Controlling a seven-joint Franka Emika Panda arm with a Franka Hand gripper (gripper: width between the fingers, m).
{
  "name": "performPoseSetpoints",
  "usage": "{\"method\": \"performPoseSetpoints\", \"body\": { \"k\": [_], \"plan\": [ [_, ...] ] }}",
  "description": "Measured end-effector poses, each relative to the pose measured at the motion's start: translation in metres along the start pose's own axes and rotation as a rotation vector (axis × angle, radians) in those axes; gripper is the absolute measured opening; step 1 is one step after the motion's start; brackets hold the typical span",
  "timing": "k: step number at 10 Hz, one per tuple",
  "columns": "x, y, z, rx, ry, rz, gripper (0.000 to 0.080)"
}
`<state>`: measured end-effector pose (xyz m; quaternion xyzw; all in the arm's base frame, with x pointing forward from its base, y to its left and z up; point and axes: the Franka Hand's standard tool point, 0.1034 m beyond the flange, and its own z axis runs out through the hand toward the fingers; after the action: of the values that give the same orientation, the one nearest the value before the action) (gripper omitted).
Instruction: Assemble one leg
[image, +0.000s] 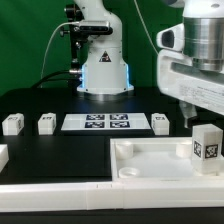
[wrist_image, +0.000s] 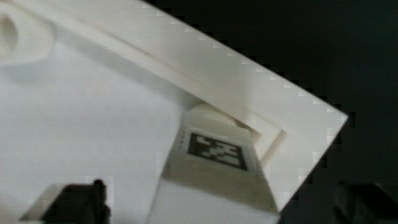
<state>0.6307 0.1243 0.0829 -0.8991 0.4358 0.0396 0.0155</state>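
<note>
The leg (image: 207, 145) stands upright on the tray (image: 150, 168), in the tray's corner at the exterior view's right. Its black-and-white tag faces the exterior camera. In the wrist view the leg (wrist_image: 217, 150) sits just inside the raised rim of the tray (wrist_image: 107, 110), where two rim edges meet, with the tag plainly visible.

The gripper (wrist_image: 222, 205) hangs above that corner of the tray. Its fingers (wrist_image: 75, 200) are spread wide, one on each side of the leg with a clear gap to it, and pinch nothing. In the exterior view the arm (image: 195, 60) comes down over the same corner of the tray; the fingertips are hard to make out there.

Beyond the tray's far edge, the marker board (image: 107, 123) lies flat on the black table (image: 60, 100). A first block (image: 160, 122) lies beyond the tray, just beside the board. A second block (image: 46, 123) and a third block (image: 12, 123) lie farther from the tray, past the board's other end. The robot base (image: 100, 60) stands well behind the tray.
</note>
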Motion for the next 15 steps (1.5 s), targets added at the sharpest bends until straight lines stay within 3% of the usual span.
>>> {"method": "performPoseSetpoints", "body": {
  "k": [9, 13, 14, 15],
  "plan": [
    [0.0032, 0.0032, 0.0034, -0.011, 0.0, -0.989, 0.0649],
    [0.0032, 0.0034, 0.0041, -0.012, -0.001, -1.048, 0.0626],
    [0.0032, 0.0034, 0.0042, -0.012, -0.001, -1.048, 0.042],
    [0.0032, 0.0035, 0.0043, -0.012, -0.001, -1.048, 0.042]
  ]
}}
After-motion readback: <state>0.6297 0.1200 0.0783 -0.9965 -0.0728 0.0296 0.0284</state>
